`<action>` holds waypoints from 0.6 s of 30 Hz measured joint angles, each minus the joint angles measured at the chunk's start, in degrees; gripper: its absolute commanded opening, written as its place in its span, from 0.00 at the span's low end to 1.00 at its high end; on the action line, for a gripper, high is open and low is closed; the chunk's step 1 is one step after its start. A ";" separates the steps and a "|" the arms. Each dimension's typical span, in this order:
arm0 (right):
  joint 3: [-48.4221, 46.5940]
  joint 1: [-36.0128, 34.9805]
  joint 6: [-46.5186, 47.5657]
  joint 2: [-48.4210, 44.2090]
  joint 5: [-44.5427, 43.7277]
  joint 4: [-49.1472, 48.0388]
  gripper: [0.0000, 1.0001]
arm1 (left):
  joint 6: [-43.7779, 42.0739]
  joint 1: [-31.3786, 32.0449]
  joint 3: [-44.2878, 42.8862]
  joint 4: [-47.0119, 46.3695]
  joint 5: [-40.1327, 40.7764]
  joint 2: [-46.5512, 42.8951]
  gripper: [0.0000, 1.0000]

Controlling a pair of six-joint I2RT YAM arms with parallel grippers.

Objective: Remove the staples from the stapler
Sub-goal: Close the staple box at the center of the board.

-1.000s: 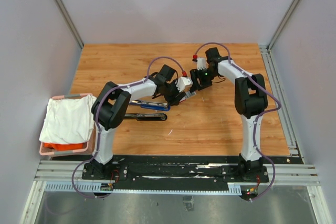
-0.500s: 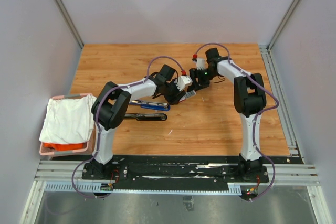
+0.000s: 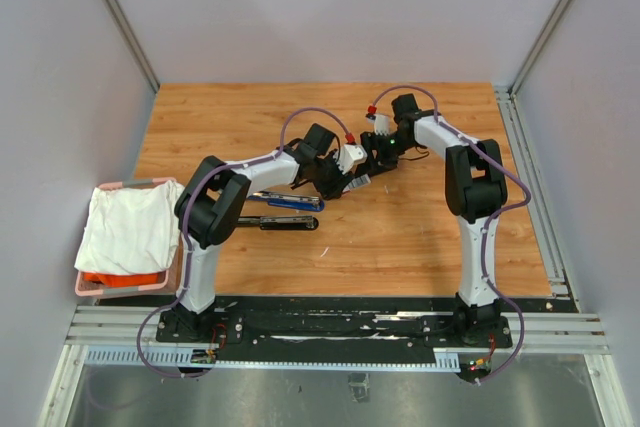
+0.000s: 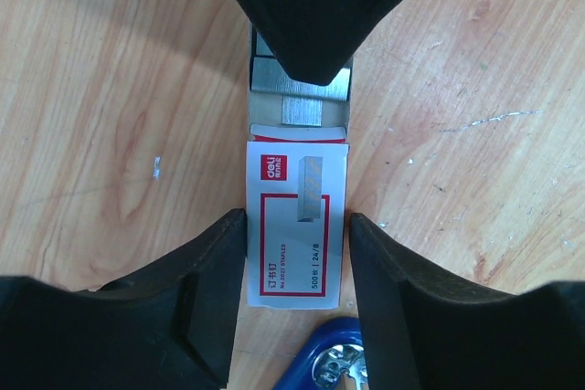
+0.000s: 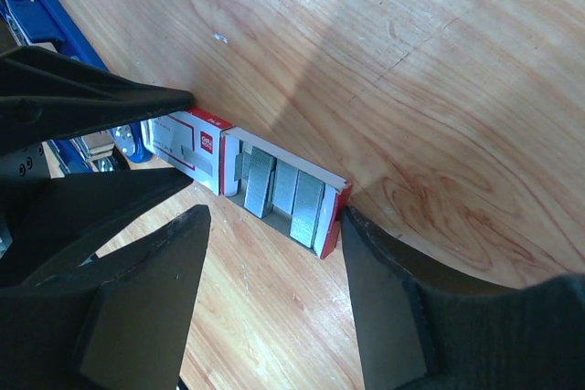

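Our left gripper (image 4: 297,226) has tightened, grasping the red-and-white cardboard box (image 4: 297,180) midway across the wooden worktop (image 3: 430,247). Our right gripper (image 5: 274,215), unclenched, straddles its tray (image 5: 324,216) of silvery staple bars (image 5: 274,191); stowing, we judge.

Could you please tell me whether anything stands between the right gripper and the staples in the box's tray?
Nothing visible does. The tray is slid out of the sleeve held by the left gripper, so the staples lie bare before the open right gripper; only the tray's low wall edges them.
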State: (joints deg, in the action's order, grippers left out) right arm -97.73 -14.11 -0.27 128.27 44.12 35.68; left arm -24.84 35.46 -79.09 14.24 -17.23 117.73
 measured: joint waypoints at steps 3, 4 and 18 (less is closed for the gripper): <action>0.04 0.00 -0.31 0.07 0.48 -0.04 0.61 | 0.26 0.00 0.15 -0.33 -0.20 0.00 0.46; 0.07 0.00 -0.42 0.11 0.63 -0.09 0.61 | 0.31 0.00 0.20 -0.46 -0.17 0.00 0.46; 0.63 0.02 -1.27 0.13 1.73 -0.83 0.62 | 0.72 0.02 0.35 -0.68 -0.33 0.00 0.45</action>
State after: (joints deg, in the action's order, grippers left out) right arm -97.10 -14.09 -1.54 128.40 45.84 34.85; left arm -24.12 35.48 -78.74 13.56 -17.56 117.73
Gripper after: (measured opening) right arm 0.615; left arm 0.457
